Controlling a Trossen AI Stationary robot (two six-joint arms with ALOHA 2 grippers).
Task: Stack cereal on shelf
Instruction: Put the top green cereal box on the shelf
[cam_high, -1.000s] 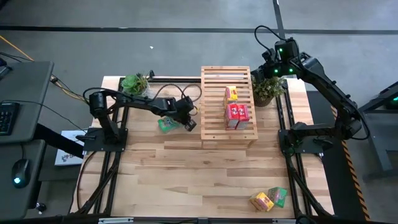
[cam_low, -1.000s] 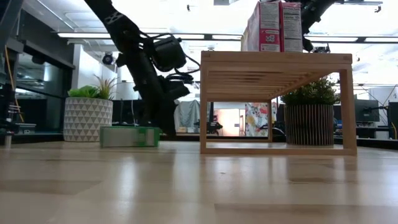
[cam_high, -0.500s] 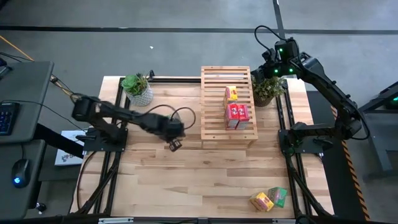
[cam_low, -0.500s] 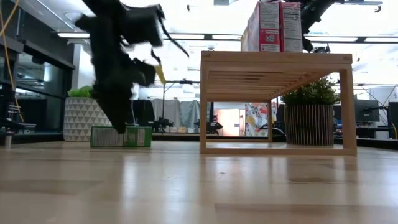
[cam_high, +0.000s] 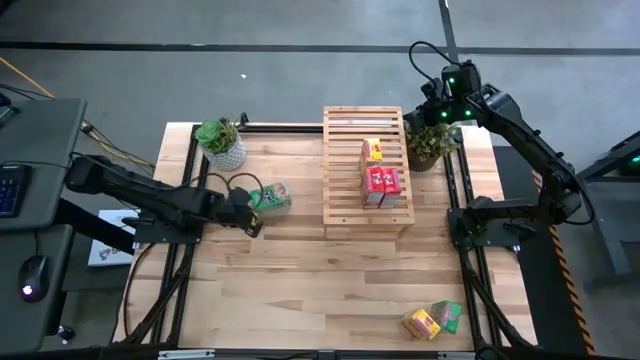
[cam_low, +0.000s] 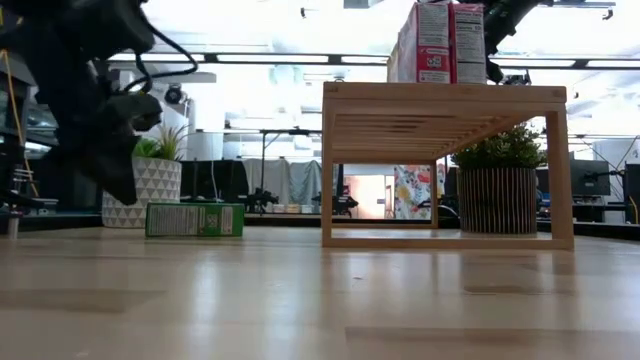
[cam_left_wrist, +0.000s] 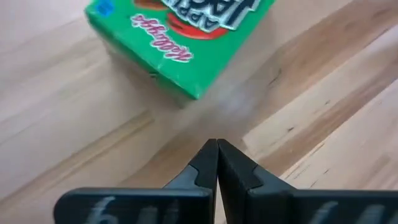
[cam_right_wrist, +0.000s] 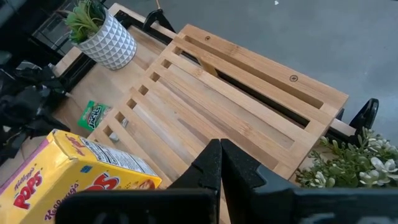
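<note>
A green cereal box (cam_high: 270, 197) lies flat on the table left of the wooden shelf (cam_high: 365, 215); it also shows in the low view (cam_low: 195, 219) and the left wrist view (cam_left_wrist: 180, 37). My left gripper (cam_left_wrist: 216, 148) is shut and hovers just short of that box, touching nothing. A yellow box (cam_high: 372, 150) and two red boxes (cam_high: 381, 185) stand on the shelf's top. Another yellow box (cam_high: 421, 323) and green box (cam_high: 448, 315) lie at the near right corner. My right gripper (cam_right_wrist: 219, 148) is shut and waits high over the shelf's far end.
A potted plant in a white pot (cam_high: 222, 140) stands at the far left, and a second plant in a dark pot (cam_high: 430, 145) stands right of the shelf. Bare tabletop (cam_high: 330, 280) stretches from the shelf to the near edge.
My left gripper drew away from the green box beside the shelf, swinging toward the near edge and then toward the table's left edge. The green box stayed flat on the table and slid a little to the left.
</note>
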